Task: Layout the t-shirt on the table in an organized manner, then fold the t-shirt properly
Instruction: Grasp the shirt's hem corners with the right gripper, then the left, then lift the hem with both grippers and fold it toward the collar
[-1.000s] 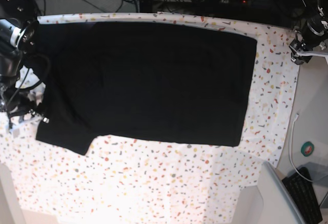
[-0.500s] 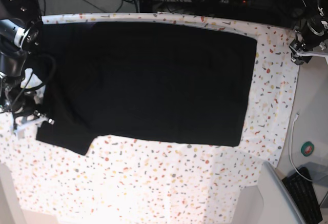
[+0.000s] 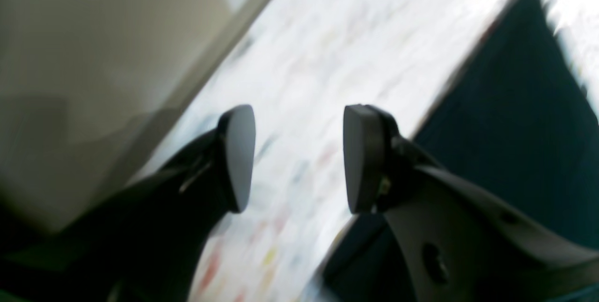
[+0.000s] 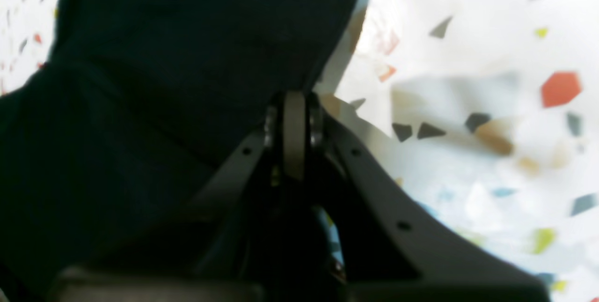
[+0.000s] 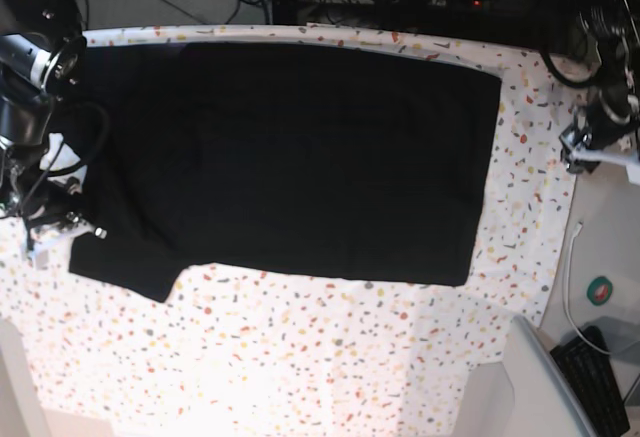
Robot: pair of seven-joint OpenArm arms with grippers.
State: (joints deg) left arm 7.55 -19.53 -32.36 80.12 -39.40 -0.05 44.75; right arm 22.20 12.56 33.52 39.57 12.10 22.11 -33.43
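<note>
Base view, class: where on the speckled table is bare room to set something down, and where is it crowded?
Free: the wide strip of table below the t-shirt's lower edge, and the narrower strip right of its hem. Crowded: the left edge, where the right gripper meets the sleeve.

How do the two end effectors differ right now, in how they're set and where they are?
The left end effector stands open with nothing between its jaws; the right end effector is shut on the edge of the black soft-fabric t-shirt. The left hovers over the white flecked table beside the shirt; the right sits at the sleeve edge. Both are dark, two-jawed.
</note>
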